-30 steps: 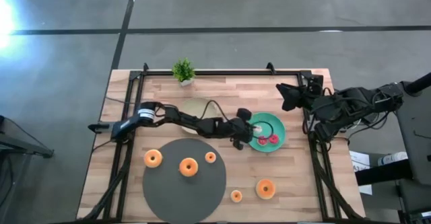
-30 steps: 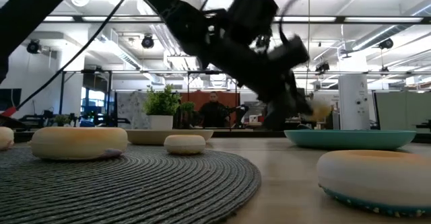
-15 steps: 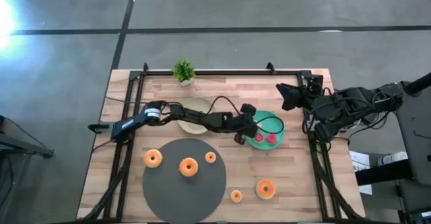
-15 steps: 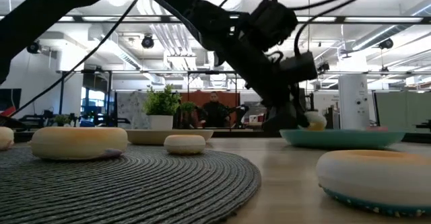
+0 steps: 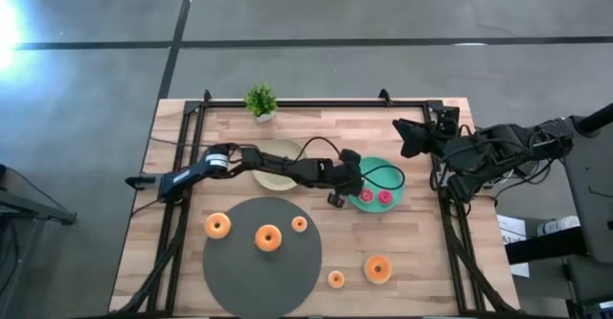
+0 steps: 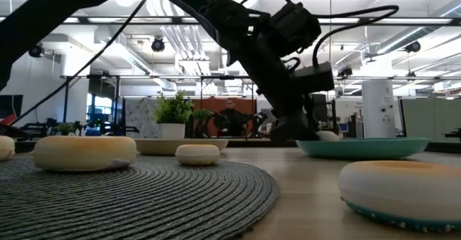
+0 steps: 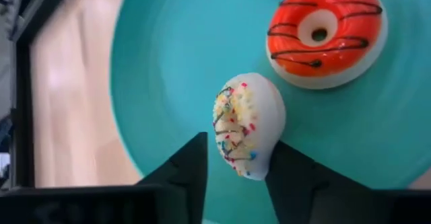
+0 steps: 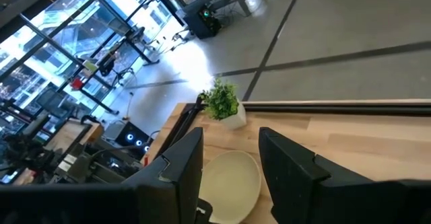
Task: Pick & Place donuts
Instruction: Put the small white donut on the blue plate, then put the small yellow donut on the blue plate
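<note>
Two arms share the table [image 5: 412, 262], and only the left one is at work: its fingers [image 7: 232, 173] reach over the near rim of the teal plate [image 7: 168, 83] and open to let go of a small white-frosted donut [image 7: 246, 126] with coloured sprinkles between them, the ring standing on edge with its lower part resting on the plate. Just beyond the fingers on the same plate lies a red-frosted donut [image 7: 323, 32] with dark drizzle lines, flat and apart from the sprinkled one; the high view shows two red rings [image 5: 376, 197] there. Well behind the left fingers, toward the table's front, five orange-tan donuts lie upside down: three on the dark round mat [image 5: 239, 271] and two [image 5: 377, 268] on bare wood. The right fingers [image 8: 229, 163] hang parted and empty at the table's far right corner, looking over the beige plate [image 8: 232, 183] and a small potted plant [image 8: 222, 103].
</note>
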{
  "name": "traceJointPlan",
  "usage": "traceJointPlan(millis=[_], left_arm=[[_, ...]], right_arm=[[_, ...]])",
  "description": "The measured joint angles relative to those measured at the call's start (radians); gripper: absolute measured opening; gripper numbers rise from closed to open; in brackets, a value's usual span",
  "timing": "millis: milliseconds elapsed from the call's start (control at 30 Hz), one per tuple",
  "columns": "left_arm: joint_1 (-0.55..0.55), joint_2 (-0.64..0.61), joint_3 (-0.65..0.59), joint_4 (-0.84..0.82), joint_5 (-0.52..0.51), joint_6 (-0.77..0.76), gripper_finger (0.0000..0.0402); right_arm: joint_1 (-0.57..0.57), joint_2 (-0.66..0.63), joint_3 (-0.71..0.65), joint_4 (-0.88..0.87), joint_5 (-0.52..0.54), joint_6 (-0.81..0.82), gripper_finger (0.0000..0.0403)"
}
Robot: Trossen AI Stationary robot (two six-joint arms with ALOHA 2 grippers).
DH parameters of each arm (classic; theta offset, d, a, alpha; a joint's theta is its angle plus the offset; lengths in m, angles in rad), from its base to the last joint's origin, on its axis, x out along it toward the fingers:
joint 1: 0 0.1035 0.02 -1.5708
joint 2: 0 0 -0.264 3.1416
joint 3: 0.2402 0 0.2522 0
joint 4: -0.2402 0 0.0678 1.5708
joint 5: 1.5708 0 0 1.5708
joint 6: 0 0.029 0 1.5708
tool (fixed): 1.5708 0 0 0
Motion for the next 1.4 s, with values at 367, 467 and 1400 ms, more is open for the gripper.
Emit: traceJointPlan(millis=[367,467,1400], left_arm=[[-0.002,-0.059,0.1,-0.227,0.053,-0.069,0.0149],[0.001,-0.075,0.123,-0.365,0.117,-0.124,0.0149],[-0.123,-0.943,-1.061,0.112,0.456,-0.899,0.0149]], right_arm=[[0.0,0.0,0.0,-0.005,0.001,-0.016,0.0137],[0.0,0.0,0.0,-0.006,0.001,-0.016,0.0137],[-0.024,0.36,-0.123,0.075,-0.685,-0.02,0.0137]])
